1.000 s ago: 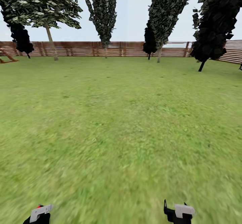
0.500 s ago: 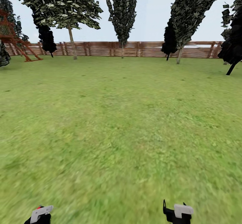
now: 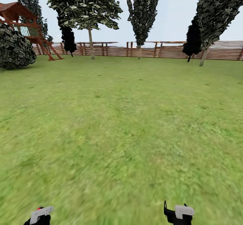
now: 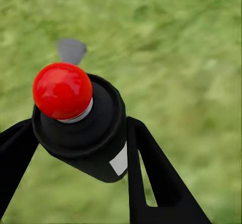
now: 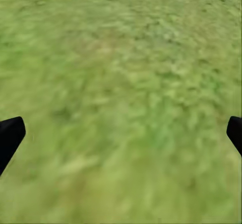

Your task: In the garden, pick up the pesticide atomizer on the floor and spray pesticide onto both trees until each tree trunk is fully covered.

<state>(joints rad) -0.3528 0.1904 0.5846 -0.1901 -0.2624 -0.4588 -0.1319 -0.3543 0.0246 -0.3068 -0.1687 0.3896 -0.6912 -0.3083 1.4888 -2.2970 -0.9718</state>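
Left wrist view, pesticide atomizer [image 4: 83, 126] clamped between left end effector [image 4: 75, 158] fingers [image 4: 156, 183]

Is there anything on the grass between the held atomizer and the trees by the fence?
Nothing visible. The pesticide atomizer sits in the left tool, and open lawn runs to the trees at the fence.

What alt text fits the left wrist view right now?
A black pesticide atomizer with a glossy red cap sits clamped in the left gripper, whose dark jaws flank it on both sides, over blurry green grass.
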